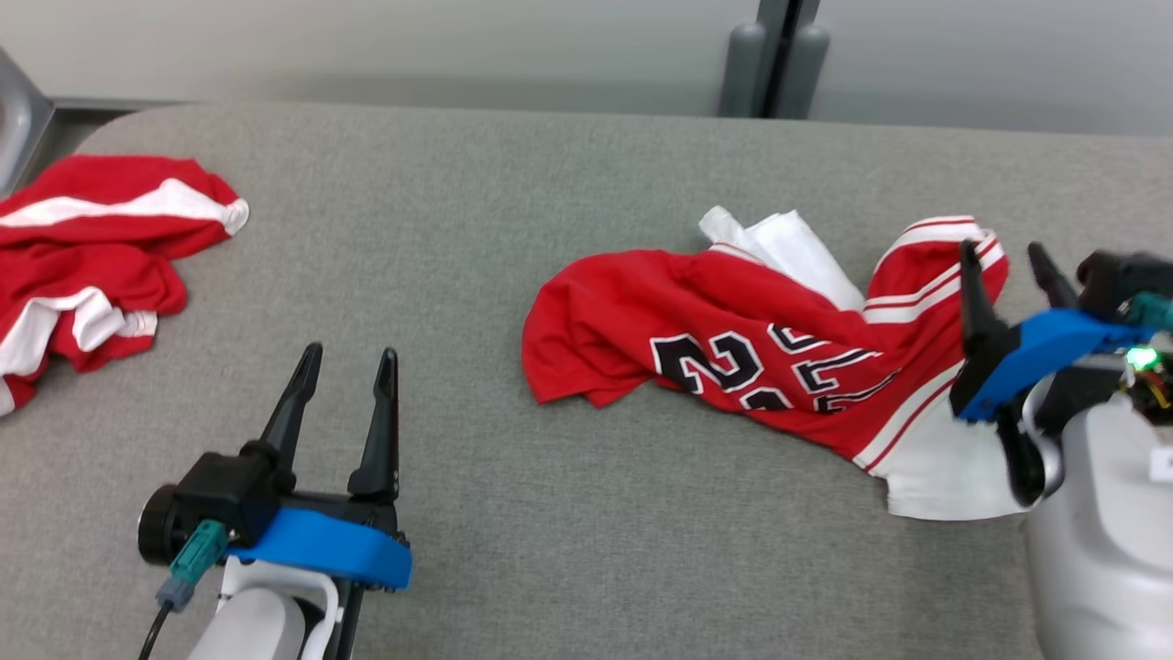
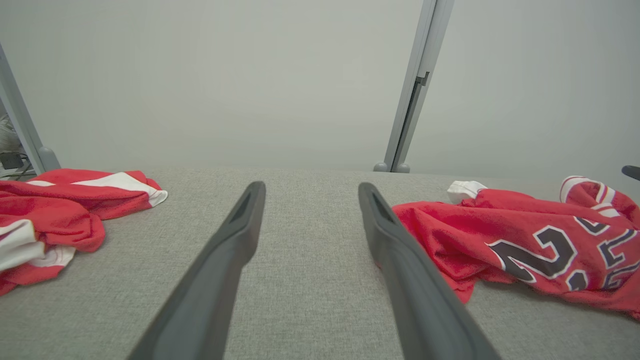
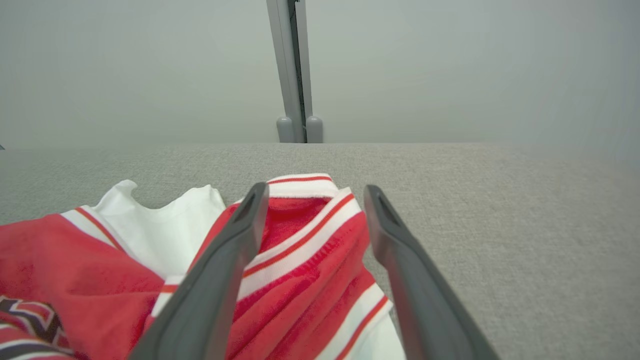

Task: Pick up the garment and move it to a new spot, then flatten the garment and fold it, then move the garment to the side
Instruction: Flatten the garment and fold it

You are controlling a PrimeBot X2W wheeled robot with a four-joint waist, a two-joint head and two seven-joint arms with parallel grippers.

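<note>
Left gripper (image 1: pixel 352 351): nearest, well above the table (image 1: pixel 550 183), fingers spread wide, holding nothing, well apart from the jersey (image 1: pixel 733 339).
Right gripper (image 1: pixel 1001 247): fingers apart over the jersey's striped right end. Cloth lies between and under them, but nothing looks pinched.
Jersey: right of centre on the table, crumpled and partly folded over itself, not yet flat.
Look: red with white-and-red striped trim and a black number edged in white. White fabric shows at its far edge and near corner.
Handling: likely light, soft and limp. It should sag and bunch when lifted and drag a little on the grey cover.
Hold: probably best at the trimmed edges, meaning the striped band under the right gripper and the left hem for the other arm.
Pile (image 1: pixel 92 266): a second red-and-white garment, heaped at far left.
Post (image 1: pixel 774 55): grey upright behind the table.
</note>
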